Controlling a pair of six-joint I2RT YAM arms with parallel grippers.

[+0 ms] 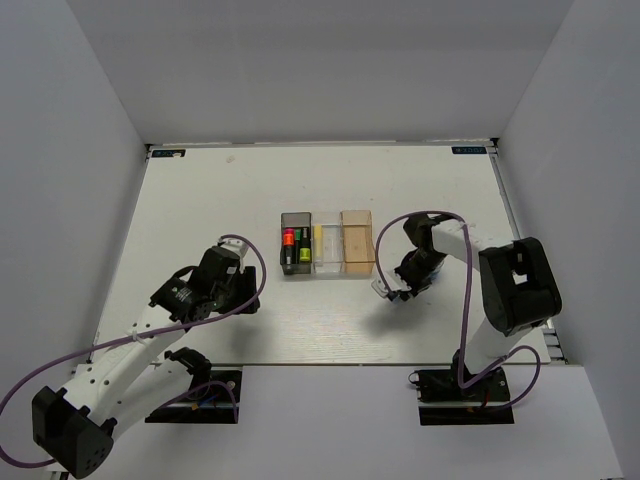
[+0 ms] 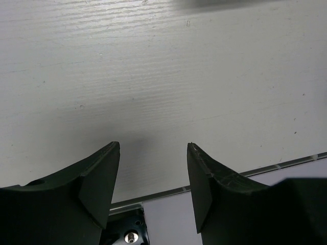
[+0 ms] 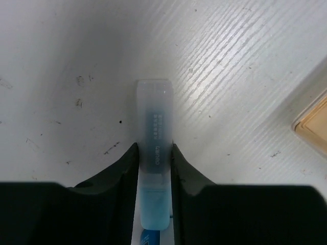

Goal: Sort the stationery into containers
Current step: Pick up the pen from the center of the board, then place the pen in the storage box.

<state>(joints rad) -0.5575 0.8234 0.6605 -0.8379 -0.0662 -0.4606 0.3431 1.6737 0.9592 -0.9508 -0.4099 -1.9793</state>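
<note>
Three joined bins stand mid-table: smoky dark grey point(image 1: 295, 222), clear point(image 1: 328, 262) and orange point(image 1: 357, 222). The dark grey bin holds stubby highlighters, among them a black-pink one point(image 1: 288, 240) and a black-green one point(image 1: 300, 243). A yellow highlighter point(image 1: 318, 243) lies in the clear bin. My right gripper point(image 1: 396, 289) is shut on the light blue pen-like tube point(image 3: 154, 120), low over the table just right of the bins. The tube's end sticks out past the fingertips point(image 3: 129, 153). My left gripper point(image 2: 153, 145) is open and empty over bare table. The round roll is not in view.
A corner of the orange bin point(image 3: 312, 125) shows at the right edge of the right wrist view. The table's near edge point(image 2: 265, 168) and a base mount lie just under my left gripper. White walls enclose the table on three sides.
</note>
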